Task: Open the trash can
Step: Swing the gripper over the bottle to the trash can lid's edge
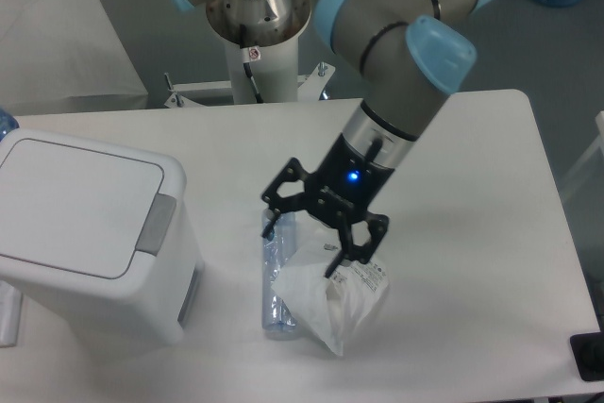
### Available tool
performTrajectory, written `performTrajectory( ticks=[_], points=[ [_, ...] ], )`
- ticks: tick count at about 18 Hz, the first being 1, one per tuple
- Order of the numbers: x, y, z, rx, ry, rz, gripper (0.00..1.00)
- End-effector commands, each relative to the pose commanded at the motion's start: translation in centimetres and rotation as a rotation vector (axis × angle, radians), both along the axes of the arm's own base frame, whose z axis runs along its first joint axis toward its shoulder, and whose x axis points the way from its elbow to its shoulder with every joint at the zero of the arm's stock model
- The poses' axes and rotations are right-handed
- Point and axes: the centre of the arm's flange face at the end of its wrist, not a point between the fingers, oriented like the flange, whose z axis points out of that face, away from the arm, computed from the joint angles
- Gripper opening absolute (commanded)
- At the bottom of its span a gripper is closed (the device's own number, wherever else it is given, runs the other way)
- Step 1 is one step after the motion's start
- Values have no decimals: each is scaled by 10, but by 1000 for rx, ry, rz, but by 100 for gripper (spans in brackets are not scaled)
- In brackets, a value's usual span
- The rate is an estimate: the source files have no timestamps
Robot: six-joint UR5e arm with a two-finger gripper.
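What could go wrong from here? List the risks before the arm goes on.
1. The open tool hangs high above the plastic bottle and white bag; going lower could snag or knock them.
2. The grey push-button on the trash can is narrow; a fingertip could miss it and hit the lid instead.

Your gripper (300,247), fingers spread, sits over the bottle (275,271) and bag (332,299); both lie directly beneath it. Bare table (226,153) separates these from the bin (90,233), whose grey button (158,223) faces that gap, unobstructed. Closed lid (75,205) has nothing on it.
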Motion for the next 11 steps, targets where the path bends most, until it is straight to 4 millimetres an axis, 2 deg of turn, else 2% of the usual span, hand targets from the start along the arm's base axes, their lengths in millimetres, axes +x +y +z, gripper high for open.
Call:
performTrajectory(
  ticks=[3, 9, 11],
  points=[
    [11, 2, 14, 29, -7, -8, 100],
    [41, 26, 12, 47, -15, -54, 100],
    [44, 29, 9, 45, -19, -55, 100]
  ],
)
